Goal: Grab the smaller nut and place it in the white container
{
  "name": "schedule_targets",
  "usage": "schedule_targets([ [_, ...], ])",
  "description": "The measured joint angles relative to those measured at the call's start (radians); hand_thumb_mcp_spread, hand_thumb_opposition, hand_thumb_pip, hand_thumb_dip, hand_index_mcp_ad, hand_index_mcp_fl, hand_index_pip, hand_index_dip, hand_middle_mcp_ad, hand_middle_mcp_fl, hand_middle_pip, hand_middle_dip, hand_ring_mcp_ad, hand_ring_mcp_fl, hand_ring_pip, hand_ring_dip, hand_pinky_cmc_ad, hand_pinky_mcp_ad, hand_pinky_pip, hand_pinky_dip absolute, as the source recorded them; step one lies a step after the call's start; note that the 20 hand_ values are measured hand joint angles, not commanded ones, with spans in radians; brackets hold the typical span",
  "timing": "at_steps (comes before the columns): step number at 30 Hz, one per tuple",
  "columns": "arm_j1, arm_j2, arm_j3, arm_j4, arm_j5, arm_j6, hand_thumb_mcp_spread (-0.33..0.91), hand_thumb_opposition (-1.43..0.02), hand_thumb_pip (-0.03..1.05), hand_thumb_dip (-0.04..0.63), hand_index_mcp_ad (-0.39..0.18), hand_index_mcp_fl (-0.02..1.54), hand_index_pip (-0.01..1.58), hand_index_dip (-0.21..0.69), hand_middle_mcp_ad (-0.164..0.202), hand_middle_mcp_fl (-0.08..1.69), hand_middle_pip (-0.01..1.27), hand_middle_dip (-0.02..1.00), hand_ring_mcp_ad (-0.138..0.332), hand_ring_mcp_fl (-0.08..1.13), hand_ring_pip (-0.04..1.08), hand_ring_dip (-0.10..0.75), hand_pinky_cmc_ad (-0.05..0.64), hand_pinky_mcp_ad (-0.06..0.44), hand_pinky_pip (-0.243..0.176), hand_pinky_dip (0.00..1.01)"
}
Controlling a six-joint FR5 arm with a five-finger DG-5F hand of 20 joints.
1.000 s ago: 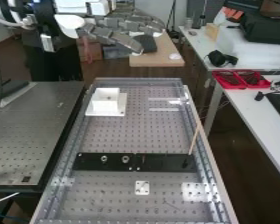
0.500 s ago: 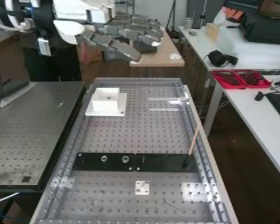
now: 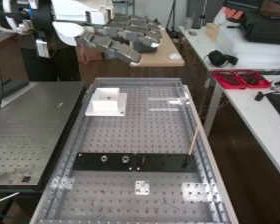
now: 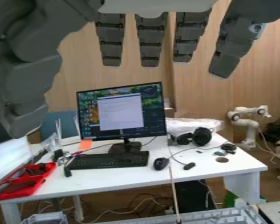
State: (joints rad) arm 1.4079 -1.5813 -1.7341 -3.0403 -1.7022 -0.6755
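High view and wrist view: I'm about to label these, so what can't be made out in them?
- High view: the tiny mark by the left end of the black bar; too small to tell nut from hole.
- High view: the white container's floor; its near wall hides it.
- High view: fine detail of the larger nut and bearing; too small.
- Wrist view: the hand's upper part; cut off by the top edge.

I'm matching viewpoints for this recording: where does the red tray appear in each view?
High view: the red tray is toward the right side, on the white desk, by the edge facing the bench.
Wrist view: on that desk, near its edge, past one end of the keyboard.
Shared landmark: the black keyboard on the same desk.
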Motion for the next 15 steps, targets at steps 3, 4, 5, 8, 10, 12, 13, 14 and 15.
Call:
schedule_targets([
  [3, -0.001, 0.000, -0.001, 0.002, -0.007, 0.000, 0.14, -0.68, 0.68, 0.033, -0.134, 0.11, 0.10, 0.169, 0.070, 0.02, 0.13, 0.22, 0.140, 0.00, 0.09, 0.124, 0.386, 0.314, -0.075, 0.29],
  [4, -0.001, -0.001, -0.001, 0.003, -0.009, -0.002, 0.14, -0.68, 0.68, 0.033, -0.134, 0.11, 0.10, 0.169, 0.070, 0.02, 0.13, 0.22, 0.140, 0.00, 0.09, 0.124, 0.386, 0.314, -0.075, 0.29],
  [5, -0.001, -0.001, -0.001, 0.003, -0.010, -0.002, 0.14, -0.68, 0.68, 0.033, -0.134, 0.11, 0.10, 0.169, 0.070, 0.02, 0.13, 0.22, 0.140, 0.00, 0.09, 0.124, 0.386, 0.314, -0.075, 0.29],
  [8, -0.001, -0.003, -0.001, 0.005, -0.016, -0.002, 0.14, -0.68, 0.68, 0.033, -0.134, 0.12, 0.10, 0.173, 0.070, 0.02, 0.13, 0.22, 0.140, 0.00, 0.09, 0.124, 0.386, 0.314, -0.075, 0.29],
  [10, -0.001, -0.003, -0.001, 0.006, -0.017, 0.000, 0.14, -0.68, 0.68, 0.033, -0.134, 0.13, 0.10, 0.169, 0.070, 0.02, 0.13, 0.22, 0.140, 0.00, 0.09, 0.124, 0.386, 0.314, -0.075, 0.29],
  [12, -0.001, -0.004, -0.001, 0.007, -0.017, 0.007, 0.14, -0.68, 0.68, 0.033, -0.134, 0.13, 0.10, 0.164, 0.070, 0.02, 0.13, 0.22, 0.140, 0.00, 0.09, 0.124, 0.386, 0.314, -0.075, 0.29],
  [13, -0.001, -0.003, -0.001, 0.008, -0.018, 0.011, 0.14, -0.68, 0.68, 0.033, -0.134, 0.13, 0.10, 0.164, 0.070, 0.02, 0.14, 0.22, 0.140, 0.00, 0.09, 0.124, 0.386, 0.314, -0.075, 0.29],
  [14, -0.001, -0.003, -0.001, 0.009, -0.018, 0.011, 0.14, -0.68, 0.68, 0.033, -0.134, 0.13, 0.10, 0.164, 0.070, 0.02, 0.14, 0.22, 0.140, 0.00, 0.09, 0.124, 0.386, 0.314, -0.075, 0.29],
  [15, -0.001, -0.003, 0.000, 0.009, -0.018, 0.011, 0.14, -0.68, 0.68, 0.033, -0.134, 0.13, 0.10, 0.168, 0.066, 0.02, 0.14, 0.22, 0.140, 0.00, 0.09, 0.124, 0.386, 0.314, -0.075, 0.29],
])
